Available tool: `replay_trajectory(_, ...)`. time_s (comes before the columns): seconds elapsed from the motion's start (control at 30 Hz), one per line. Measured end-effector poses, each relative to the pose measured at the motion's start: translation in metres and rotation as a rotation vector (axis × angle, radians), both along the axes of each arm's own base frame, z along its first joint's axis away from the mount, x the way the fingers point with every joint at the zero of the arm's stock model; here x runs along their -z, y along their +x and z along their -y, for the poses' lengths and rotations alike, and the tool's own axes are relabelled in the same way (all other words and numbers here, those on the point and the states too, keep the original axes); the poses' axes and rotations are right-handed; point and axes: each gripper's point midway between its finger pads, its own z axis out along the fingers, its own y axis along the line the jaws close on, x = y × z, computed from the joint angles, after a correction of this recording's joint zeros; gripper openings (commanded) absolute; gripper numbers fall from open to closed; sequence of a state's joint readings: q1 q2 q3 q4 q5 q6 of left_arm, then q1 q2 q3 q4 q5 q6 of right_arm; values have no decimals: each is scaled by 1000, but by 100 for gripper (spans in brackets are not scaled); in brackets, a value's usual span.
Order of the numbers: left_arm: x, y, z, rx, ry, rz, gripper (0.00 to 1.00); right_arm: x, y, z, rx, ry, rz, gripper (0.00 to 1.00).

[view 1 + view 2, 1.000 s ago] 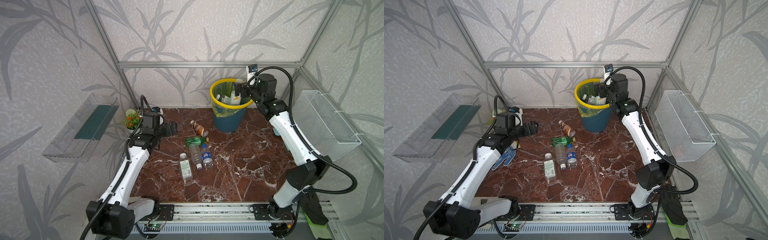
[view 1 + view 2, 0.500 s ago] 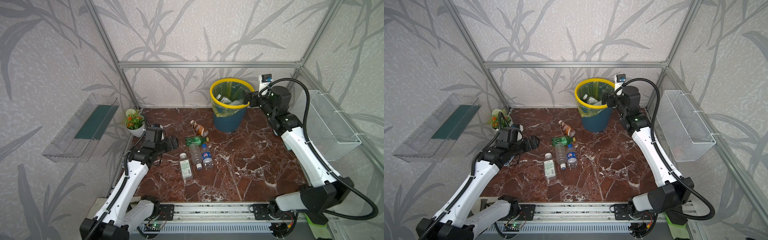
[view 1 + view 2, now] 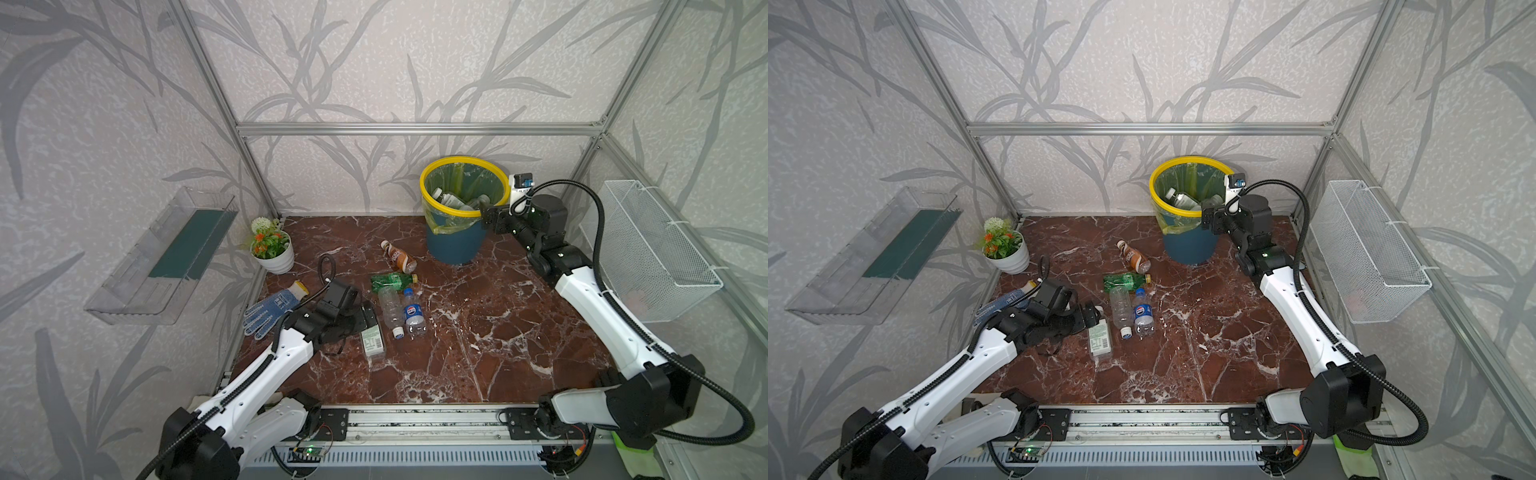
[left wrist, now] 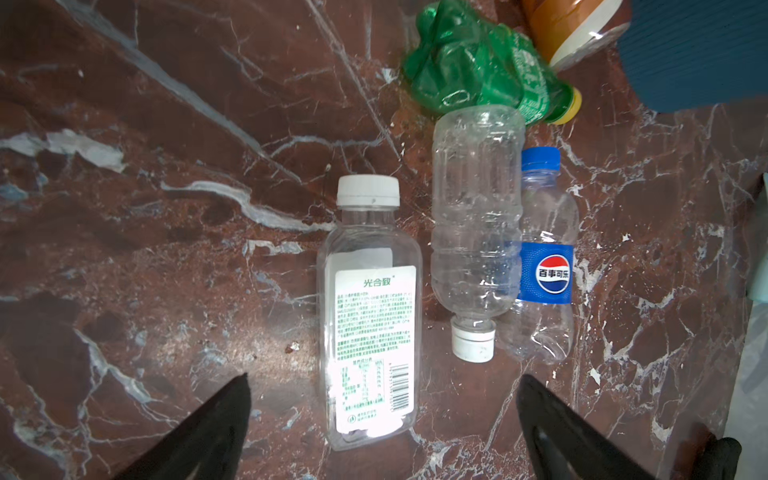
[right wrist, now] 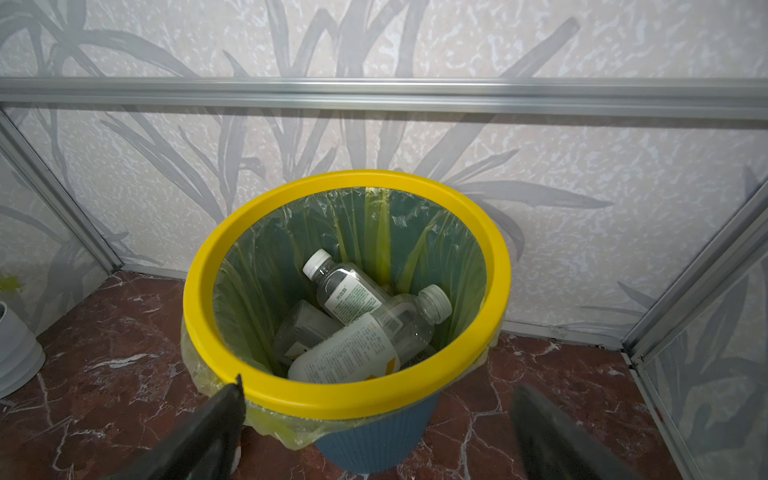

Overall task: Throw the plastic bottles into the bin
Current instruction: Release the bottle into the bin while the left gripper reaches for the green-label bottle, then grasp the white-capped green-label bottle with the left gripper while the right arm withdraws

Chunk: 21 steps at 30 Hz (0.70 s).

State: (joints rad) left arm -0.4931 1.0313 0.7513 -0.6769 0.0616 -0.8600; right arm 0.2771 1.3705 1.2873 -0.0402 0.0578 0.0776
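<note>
- Plastic bottles (image 3: 392,305): five lie on the marble floor (image 3: 498,332), others already inside the bin (image 5: 345,399).
- Left gripper (image 4: 383,376), jaws spread, hovers over the labelled bottle (image 4: 370,316); an off-centre close could shove the clear bottle (image 4: 473,232) just beside it.
- Right gripper (image 5: 376,382), jaws spread and empty near the bin's rim, might bump it.

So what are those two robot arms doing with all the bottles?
They are clearing the table into the bin. The right tool is open and empty by the bin's rim; a few bottles already lie inside. The left tool is open too, hovering over a white-capped labelled bottle on the table, not gripping it. Four more lie nearby: a clear bottle, a blue-labelled bottle, a green bottle and a brown bottle.
</note>
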Motion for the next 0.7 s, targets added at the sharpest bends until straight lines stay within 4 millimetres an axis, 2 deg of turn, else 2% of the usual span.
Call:
replay_trajectory(0.2, 22, 0, 13, 10, 11, -76, 99, 20, -1, 3, 12, 15, -33, 99)
replay_trajectory(0.3, 35, -1, 17, 17, 21, -118, 99, 27, -8, 7, 20, 21, -42, 99)
replay_trajectory(0.37, 43, -1, 20, 23, 24, -138, 99, 40, -16, 10, 27, 23, -64, 99)
replay_trajectory(0.43, 49, 0, 22, 27, 27, -156, 99, 58, -23, 13, 34, 22, -98, 99)
replay_trajectory(0.6, 66, 0, 24, 34, 47, -208, 97, 127, -48, 22, 57, 3, -246, 99)
replay_trajectory(0.7, 75, -1, 25, 39, 59, -232, 95, 150, -58, 24, 63, -4, -307, 100)
